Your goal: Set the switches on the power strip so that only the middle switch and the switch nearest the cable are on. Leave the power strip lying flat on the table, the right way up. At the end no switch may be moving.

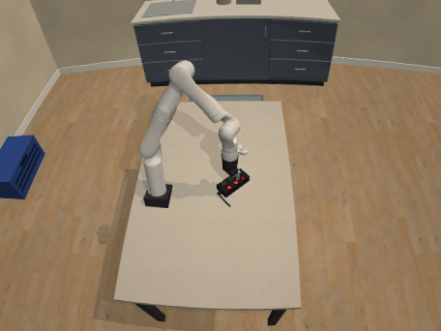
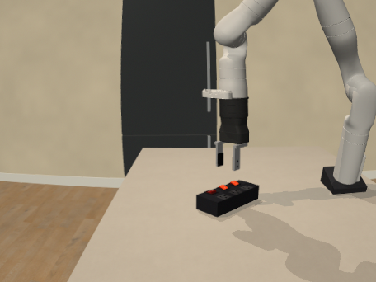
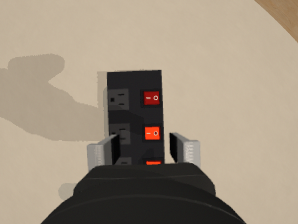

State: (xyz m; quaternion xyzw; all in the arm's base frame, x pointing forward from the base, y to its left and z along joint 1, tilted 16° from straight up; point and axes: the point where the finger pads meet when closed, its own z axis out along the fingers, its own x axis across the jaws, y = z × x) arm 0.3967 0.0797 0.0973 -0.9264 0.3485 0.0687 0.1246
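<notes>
A black power strip (image 1: 240, 184) (image 2: 218, 202) (image 3: 133, 83) lies flat on the beige table (image 1: 203, 261) (image 2: 165, 231) (image 3: 67, 16), right way up. Its cable (image 1: 224, 199) leaves the end toward the table's front. It has three red switches. In the wrist view the far switch (image 3: 152, 98) is dark red. The middle switch (image 3: 152, 133) glows bright orange, and so does the near one (image 3: 153, 161), which my gripper body half hides. My gripper (image 1: 235, 171) (image 2: 227, 165) (image 3: 144, 144) is open and empty. It hangs a short way above the strip.
The arm's base (image 1: 158, 195) (image 2: 343, 183) stands on the table left of the strip. A dark cabinet (image 1: 237, 48) stands behind the table. A blue crate (image 1: 19, 166) sits on the floor at far left.
</notes>
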